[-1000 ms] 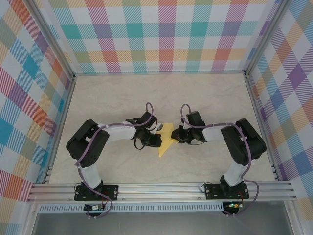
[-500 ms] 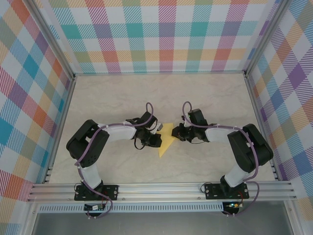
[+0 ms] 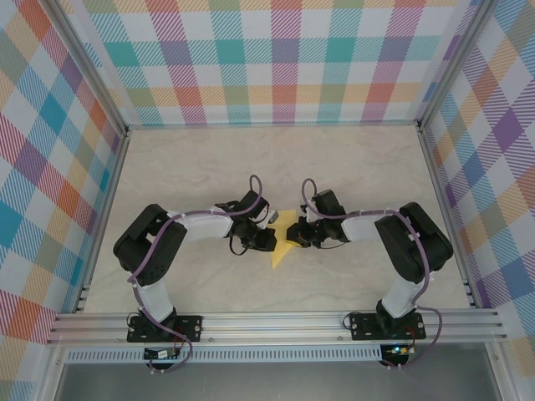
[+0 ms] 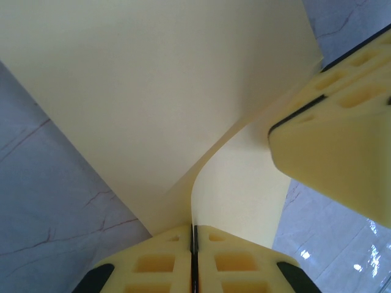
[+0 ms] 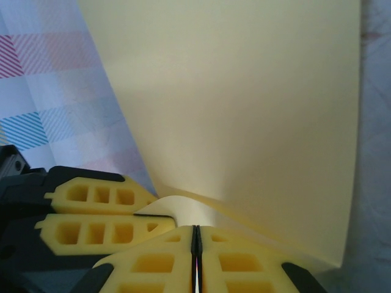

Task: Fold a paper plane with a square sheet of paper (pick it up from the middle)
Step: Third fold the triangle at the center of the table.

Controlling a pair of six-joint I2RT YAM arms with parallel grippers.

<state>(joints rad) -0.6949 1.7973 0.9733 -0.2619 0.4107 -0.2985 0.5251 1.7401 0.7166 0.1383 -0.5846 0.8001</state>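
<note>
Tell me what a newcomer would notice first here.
The bright yellow sheet sits at the middle of the pale table, partly folded and bowed between the two arms. The left hand is shut on it and the right hand presses on it from the opposite side, their fingertips close together. Loud pastel checked walls stand around the table.
</note>
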